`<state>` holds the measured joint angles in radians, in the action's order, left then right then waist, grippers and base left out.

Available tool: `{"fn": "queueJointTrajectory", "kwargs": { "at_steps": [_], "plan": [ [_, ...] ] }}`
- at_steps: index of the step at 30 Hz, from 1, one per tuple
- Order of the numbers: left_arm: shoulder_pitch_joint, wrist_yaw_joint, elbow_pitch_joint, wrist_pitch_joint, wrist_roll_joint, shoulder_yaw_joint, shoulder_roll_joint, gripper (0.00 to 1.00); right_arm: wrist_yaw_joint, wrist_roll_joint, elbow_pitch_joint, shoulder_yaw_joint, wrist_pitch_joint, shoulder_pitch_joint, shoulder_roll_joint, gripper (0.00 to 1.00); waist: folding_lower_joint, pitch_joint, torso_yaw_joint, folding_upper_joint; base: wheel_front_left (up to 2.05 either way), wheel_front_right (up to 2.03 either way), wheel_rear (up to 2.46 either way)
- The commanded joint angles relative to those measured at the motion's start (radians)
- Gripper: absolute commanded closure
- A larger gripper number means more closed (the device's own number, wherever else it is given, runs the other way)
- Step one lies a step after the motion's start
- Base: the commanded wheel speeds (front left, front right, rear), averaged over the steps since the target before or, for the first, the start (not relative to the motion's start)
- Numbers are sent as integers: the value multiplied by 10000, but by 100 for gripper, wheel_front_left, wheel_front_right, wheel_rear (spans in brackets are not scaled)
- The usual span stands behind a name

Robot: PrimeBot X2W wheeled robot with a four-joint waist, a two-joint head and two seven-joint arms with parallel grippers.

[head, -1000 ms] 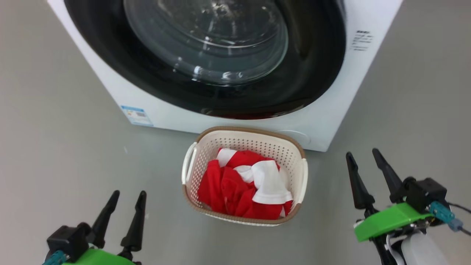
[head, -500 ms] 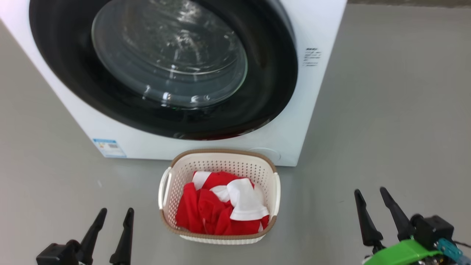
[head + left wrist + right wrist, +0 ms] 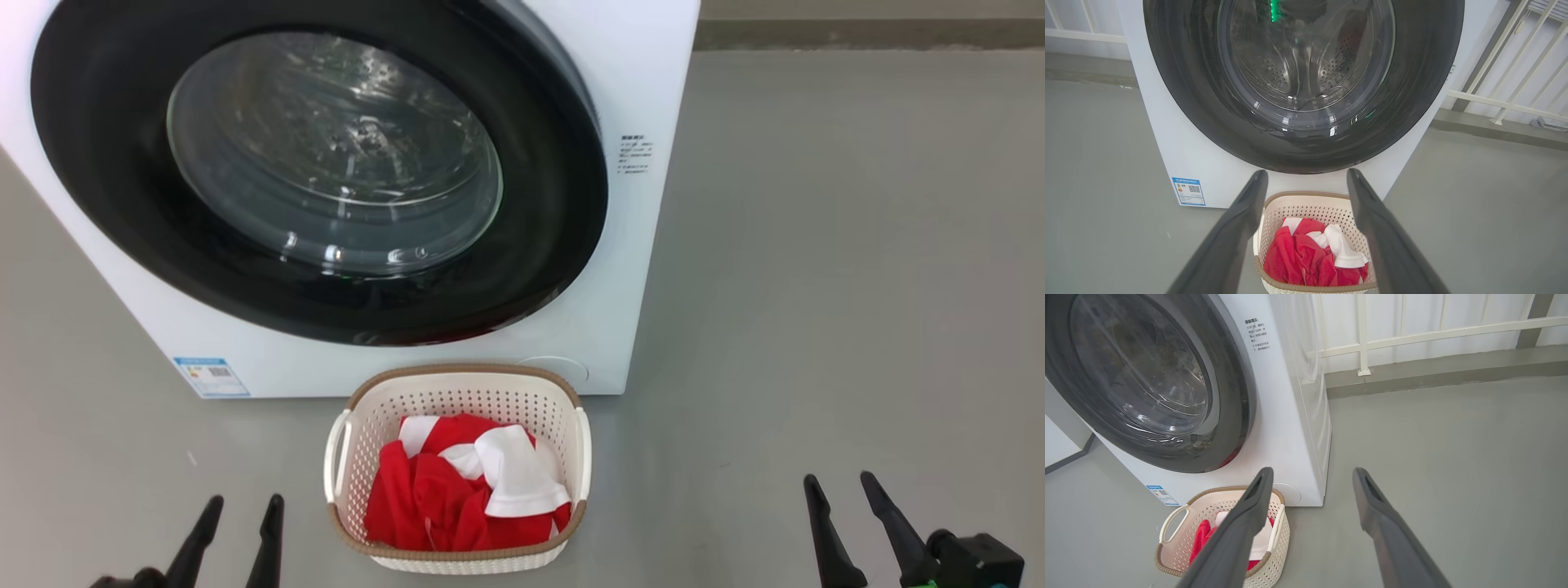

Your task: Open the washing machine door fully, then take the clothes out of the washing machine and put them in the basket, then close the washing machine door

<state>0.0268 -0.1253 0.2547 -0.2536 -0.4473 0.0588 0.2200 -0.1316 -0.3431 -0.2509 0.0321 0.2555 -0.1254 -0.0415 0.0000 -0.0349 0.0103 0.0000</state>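
The white washing machine (image 3: 645,98) stands ahead with its round black-rimmed door (image 3: 318,175) lying flat against the front. On the floor before it sits the cream perforated basket (image 3: 563,408), and the red and white clothes (image 3: 457,490) lie heaped inside it. My left gripper (image 3: 241,506) is open at the lower left, apart from the basket. At the lower right my right gripper (image 3: 841,486) is open too, with nothing between its fingers. The left wrist view looks over the basket (image 3: 1306,202) at the door (image 3: 1306,81); the right wrist view has the basket (image 3: 1180,551) at lower left.
Bare grey floor (image 3: 816,286) spreads to the right of the machine. A white railing (image 3: 1412,335) and a low kerb run along the back wall. A blue label sticker (image 3: 210,376) marks the machine's lower left corner.
The head camera has tilted up and shifted, so machine and basket sit lower and further left in the picture. Both grippers show lower in it, still open.
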Motion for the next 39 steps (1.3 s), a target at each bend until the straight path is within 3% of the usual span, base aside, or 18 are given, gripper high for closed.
{"fn": "queueJointTrajectory", "kwargs": {
  "at_steps": [1,37,38,39],
  "plan": [
    [-57,-54,-303,-82,115,-435,124,0,9,-64,295,-132,63,11,-111,0,0,98,-90,0,0,0,0],
    [109,-54,-597,-82,247,-698,-85,0,9,-154,367,-76,63,-69,-89,0,0,186,-108,0,0,0,0],
    [113,-54,-603,-82,244,-723,-106,100,9,-162,369,-86,63,-68,-88,100,0,185,-106,0,0,0,0],
    [299,6,-294,6,166,-306,-249,100,0,-111,105,168,-1,-249,51,100,0,186,-107,0,0,0,0]
  ]
}}
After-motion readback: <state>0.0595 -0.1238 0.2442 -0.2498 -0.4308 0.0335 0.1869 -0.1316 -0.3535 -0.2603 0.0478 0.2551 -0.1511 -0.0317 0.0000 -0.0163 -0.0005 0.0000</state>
